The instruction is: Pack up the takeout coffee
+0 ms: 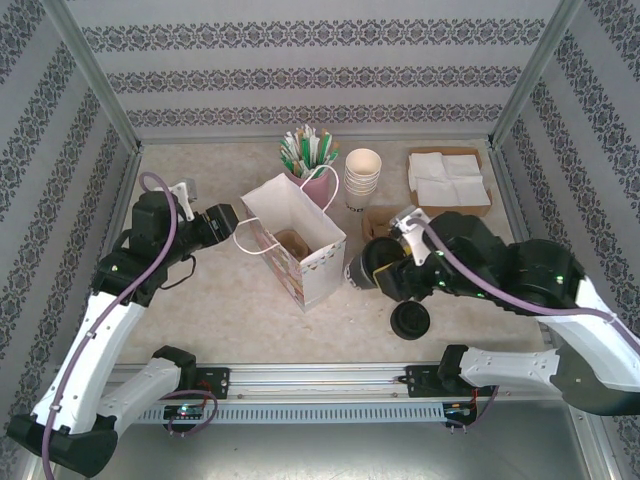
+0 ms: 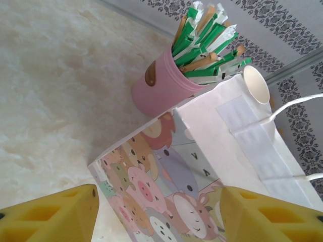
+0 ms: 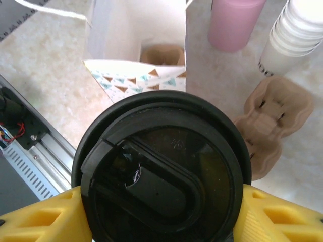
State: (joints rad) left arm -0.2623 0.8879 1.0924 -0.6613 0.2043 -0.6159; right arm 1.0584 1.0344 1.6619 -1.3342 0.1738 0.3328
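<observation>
While its black lid hides the paper cup beneath it in the right wrist view, the takeout coffee (image 3: 161,169) sits clamped between the yellow fingers of the right gripper (image 3: 161,224), just at 3 o'clock of the open paper bag (image 1: 300,245). A brown carrier (image 3: 161,53) shows partly inside the bag. At the bag's 9 o'clock, the left gripper (image 2: 161,222) is spread wide, its fingers cut off at the frame's edge.
</observation>
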